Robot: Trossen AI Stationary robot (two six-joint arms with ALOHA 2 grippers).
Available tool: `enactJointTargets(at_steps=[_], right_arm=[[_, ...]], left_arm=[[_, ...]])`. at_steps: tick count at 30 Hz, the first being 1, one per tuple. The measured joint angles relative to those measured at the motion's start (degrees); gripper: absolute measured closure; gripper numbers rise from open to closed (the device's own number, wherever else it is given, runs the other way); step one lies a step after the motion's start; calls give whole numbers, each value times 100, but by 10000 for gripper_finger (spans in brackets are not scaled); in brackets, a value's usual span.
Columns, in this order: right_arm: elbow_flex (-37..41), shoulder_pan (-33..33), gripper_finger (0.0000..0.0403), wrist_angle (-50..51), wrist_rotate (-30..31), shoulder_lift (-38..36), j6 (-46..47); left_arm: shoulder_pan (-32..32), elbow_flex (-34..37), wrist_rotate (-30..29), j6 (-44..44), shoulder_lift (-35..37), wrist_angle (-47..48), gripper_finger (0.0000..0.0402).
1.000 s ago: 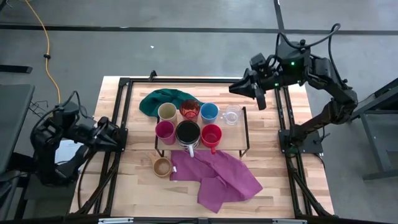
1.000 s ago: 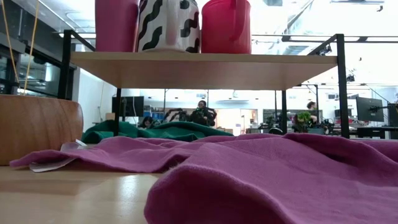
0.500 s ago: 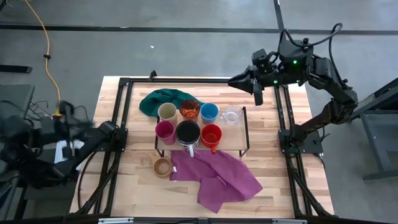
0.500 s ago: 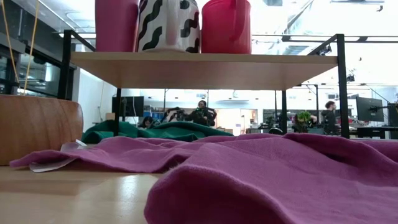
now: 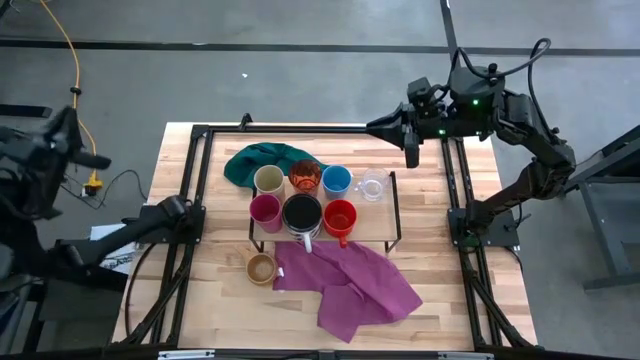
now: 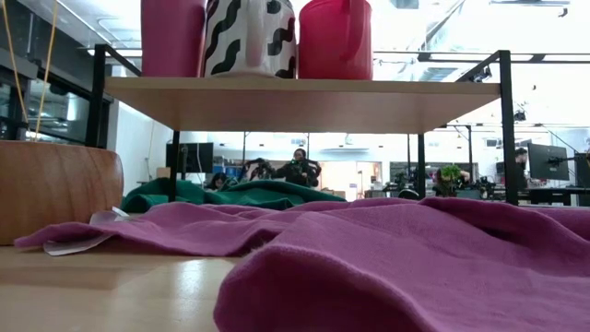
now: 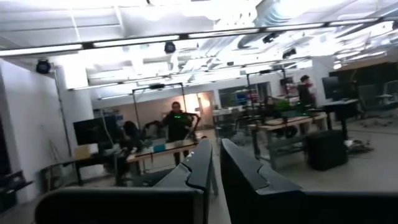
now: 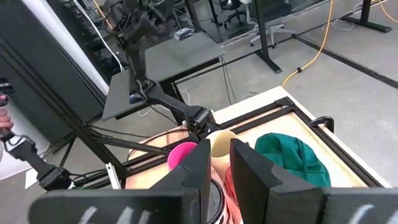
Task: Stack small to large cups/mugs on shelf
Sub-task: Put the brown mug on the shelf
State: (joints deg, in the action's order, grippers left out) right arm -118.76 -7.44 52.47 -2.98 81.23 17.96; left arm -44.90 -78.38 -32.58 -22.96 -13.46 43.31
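My right gripper [image 5: 385, 127] hangs over the table's far edge, fingers almost together, grasping nothing. My left gripper [image 7: 214, 163] is raised, nearly clenched, empty. Seven cups sit on the shelf [image 5: 372, 232].

No legible text or labels anywhere.

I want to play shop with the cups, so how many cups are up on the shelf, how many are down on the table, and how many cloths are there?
Cups on the shelf: 7
Cups on the table: 1, the tan wooden cup
Cloths: 2, the green cloth and the purple cloth
Total: 10 things
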Motion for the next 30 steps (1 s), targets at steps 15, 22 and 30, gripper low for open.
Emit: enactJointTargets(at_steps=[15, 22, 30], right_arm=[[0, -29, 350, 107, 199, 0, -32], [0, -137, 350, 176, 297, 0, -126], [0, -287, 350, 179, 289, 0, -154]], left_arm=[[3818, 429, -1100, -1103, -325, -1931, 378], [5446, 552, -889, -1140, -212, -2285, 378], [6820, 1321, -168, -823, -214, -2460, 378]])
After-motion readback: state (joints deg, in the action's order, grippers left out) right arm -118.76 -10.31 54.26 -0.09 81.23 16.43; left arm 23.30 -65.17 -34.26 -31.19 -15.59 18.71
